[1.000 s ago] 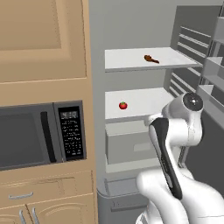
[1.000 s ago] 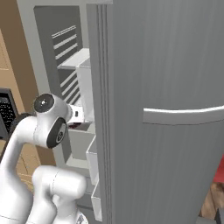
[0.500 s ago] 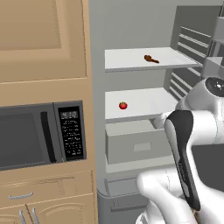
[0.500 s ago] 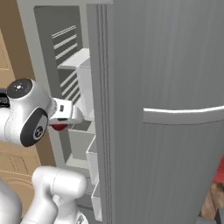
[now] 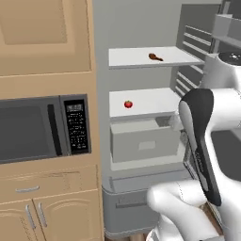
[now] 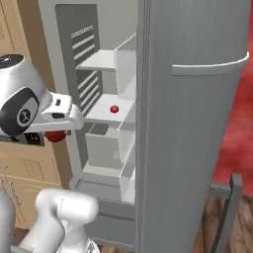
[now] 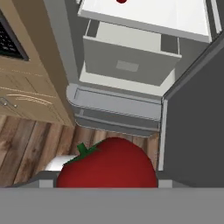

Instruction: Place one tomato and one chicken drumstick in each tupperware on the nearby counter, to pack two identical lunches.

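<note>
Claw (image 6: 57,134) clamped on a red tomato (image 7: 107,165), held out in front of the open fridge (image 5: 146,141) at about the height of the drawer (image 5: 143,141), well clear of the shelves; in the hand view the fruit sits hard against the camera with its green stalk up-left and the wooden floor (image 7: 26,144) below. No long axis to reckon with: round, so any approach angle to a container serves. Relation that matters next: neither tupperware nor the marble worktop anywhere in these views, so the drop-off lies off to one side or behind, which side not to be told from here; likely a base drive or a wide swing away from the fridge, with the gripped tomato kept off the fridge door (image 6: 197,123) standing just right of the arm. Left in the fridge: a second tomato (image 5: 128,104) on the middle shelf (image 5: 150,101), far and left of the claw, and a brownish drumstick (image 5: 155,57) on the upper shelf (image 5: 160,56), lying roughly left to right. Second drumstick not made out. Against the earlier frames: arm drawn back out and swung rightward in the left base view, elbow now looming large at the right edge; in the right base view the hand pulled further from the shelves and the whole view shifted, so probably the base backing away as well.
</note>
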Motion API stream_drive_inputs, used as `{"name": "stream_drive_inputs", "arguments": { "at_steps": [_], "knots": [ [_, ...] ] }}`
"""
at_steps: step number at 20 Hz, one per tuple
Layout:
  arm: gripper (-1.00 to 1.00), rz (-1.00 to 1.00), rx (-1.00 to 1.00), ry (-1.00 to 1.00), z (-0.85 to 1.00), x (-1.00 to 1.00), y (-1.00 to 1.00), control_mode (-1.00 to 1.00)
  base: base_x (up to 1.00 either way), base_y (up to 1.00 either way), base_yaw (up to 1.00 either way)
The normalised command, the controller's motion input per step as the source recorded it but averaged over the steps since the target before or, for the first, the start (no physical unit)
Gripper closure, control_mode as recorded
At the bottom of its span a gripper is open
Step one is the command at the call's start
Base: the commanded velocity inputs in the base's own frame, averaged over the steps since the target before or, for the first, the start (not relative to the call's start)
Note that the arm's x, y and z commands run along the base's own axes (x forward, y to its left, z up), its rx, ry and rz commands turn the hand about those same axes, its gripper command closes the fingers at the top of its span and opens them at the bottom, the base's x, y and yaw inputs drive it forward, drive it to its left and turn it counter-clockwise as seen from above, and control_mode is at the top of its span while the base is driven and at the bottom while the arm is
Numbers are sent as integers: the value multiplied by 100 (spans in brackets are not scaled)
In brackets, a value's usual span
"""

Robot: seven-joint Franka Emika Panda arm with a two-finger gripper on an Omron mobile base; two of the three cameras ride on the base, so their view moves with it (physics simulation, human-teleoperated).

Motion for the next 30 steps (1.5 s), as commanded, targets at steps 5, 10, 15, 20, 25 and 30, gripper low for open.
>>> {"name": "stream_drive_inputs", "arguments": {
  "at_steps": [5, 10, 15, 20, 25, 30],
  "knots": [
    [100, 0, 0, 0, 0, 0, 0, 100, -99, 39, 0],
    [100, 0, 0, 0, 0, 0, 0, 100, -16, 89, 0],
    [100, 0, 0, 0, 0, 0, 0, 100, 0, 100, 0],
    [100, 0, 0, 0, 0, 0, 0, 100, 0, 100, 0],
    [100, 0, 0, 0, 0, 0, 0, 100, 0, 100, 0],
    [100, 0, 0, 0, 0, 0, 0, 100, 0, 100, 0]
  ]
}}
